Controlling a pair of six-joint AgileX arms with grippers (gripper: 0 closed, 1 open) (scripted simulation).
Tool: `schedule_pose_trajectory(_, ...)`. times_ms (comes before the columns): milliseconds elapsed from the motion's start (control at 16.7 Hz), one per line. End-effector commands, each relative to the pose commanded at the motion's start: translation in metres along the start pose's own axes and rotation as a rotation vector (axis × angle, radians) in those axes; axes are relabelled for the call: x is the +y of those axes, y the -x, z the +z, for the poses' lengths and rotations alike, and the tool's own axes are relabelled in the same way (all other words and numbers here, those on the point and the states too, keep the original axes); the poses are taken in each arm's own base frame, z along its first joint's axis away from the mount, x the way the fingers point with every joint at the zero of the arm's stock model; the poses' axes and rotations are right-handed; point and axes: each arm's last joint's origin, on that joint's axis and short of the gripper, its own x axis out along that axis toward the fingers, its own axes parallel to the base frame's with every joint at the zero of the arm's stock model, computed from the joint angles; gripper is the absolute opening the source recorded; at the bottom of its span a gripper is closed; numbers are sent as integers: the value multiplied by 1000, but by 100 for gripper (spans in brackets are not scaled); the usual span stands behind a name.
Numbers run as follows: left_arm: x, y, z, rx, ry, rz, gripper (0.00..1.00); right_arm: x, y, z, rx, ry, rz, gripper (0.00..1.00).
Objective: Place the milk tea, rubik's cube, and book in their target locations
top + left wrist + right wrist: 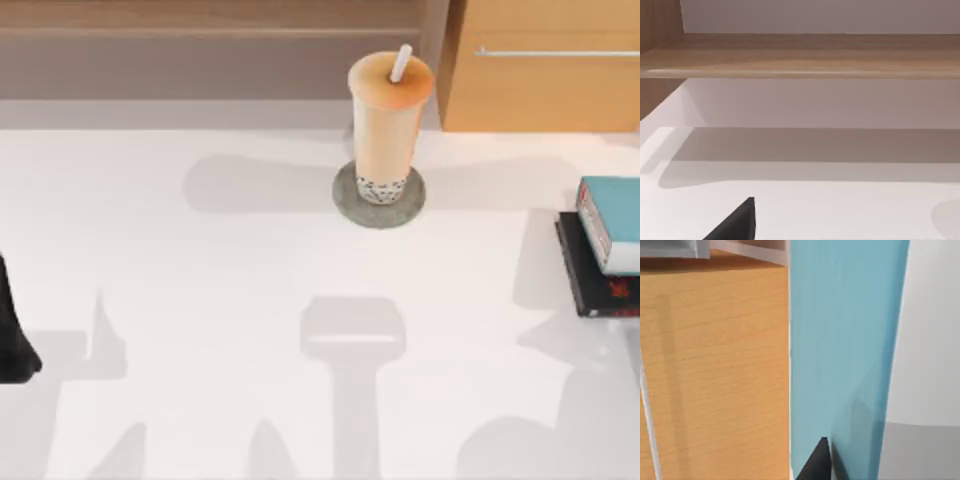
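The milk tea (388, 120) stands upright on the grey round coaster (346, 203) at the back middle of the table. At the table's right edge, the teal-blue book (615, 218) lies on top of the black red-lettered book (595, 285). The teal cover (845, 340) is very near in the right wrist view, with a black part of my right gripper (815, 462) against it. My left arm (12, 335) is parked at the table's left edge, and a dark piece of its gripper (735, 225) hangs over bare table. The rubik's cube is out of view.
A wooden cabinet (540, 85) with a metal handle stands behind the table's back right corner. A wooden ledge (200, 40) runs along the back. The white table (250, 300) is bare across its middle and front.
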Motion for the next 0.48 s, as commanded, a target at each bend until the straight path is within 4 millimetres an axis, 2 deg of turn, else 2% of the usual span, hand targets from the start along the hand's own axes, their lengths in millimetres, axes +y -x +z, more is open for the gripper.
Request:
schedule_pose_trajectory(120, 0, 0, 0, 0, 0, 0, 100, -7, 2, -2, 9, -15, -30, 0)
schedule_pose_trajectory(480, 0, 0, 0, 0, 0, 0, 100, -3, -1, -1, 6, -19, -12, 0)
